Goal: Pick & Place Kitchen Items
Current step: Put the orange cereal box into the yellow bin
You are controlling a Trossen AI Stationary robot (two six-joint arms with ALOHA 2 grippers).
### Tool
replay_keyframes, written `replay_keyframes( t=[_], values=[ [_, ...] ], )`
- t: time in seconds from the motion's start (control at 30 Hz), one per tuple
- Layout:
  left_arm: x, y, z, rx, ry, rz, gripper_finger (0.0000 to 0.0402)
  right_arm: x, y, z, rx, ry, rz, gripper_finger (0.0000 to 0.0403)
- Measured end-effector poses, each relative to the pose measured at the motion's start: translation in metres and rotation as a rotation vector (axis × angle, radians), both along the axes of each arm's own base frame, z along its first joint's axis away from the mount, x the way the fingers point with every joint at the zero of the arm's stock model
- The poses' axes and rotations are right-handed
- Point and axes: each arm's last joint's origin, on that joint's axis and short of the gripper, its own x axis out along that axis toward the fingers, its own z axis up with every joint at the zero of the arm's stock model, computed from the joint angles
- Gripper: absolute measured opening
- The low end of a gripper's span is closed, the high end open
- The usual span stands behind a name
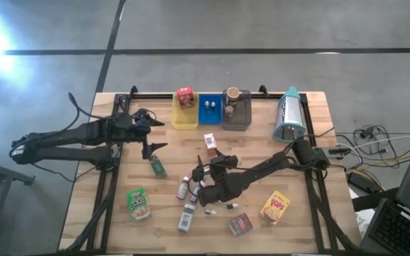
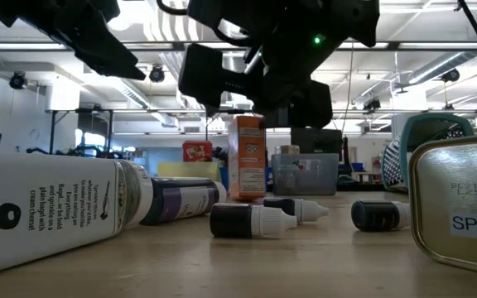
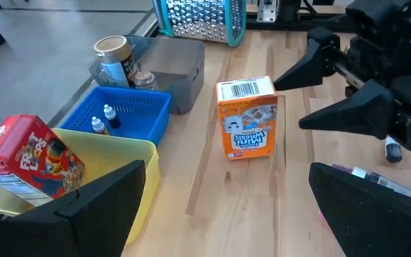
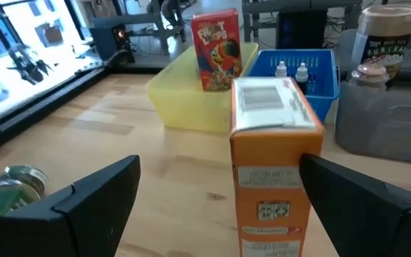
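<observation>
Your right gripper [image 1: 206, 165] is hovering, jaws apart, beside the orange box [image 1: 210, 141] mid-worktop; your left gripper [image 1: 153, 135] is waiting, jaws apart.

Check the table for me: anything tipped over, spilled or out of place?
No spill or damage. Loose bottles lie on their sides mid-table; the orange box stands upright. The red cereal box leans in the yellow tray.
</observation>
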Motion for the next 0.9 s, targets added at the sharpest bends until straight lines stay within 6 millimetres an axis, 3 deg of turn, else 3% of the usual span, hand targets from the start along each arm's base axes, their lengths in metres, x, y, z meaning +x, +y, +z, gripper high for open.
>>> replay_keyframes(
  t=[0.9],
  values=[
    [-0.001,0.000,-0.002,0.027,0.026,-0.009,0.0400,-0.012,0.016,-0.006,0.109,0.110,0.067,0.0379]
  ],
)
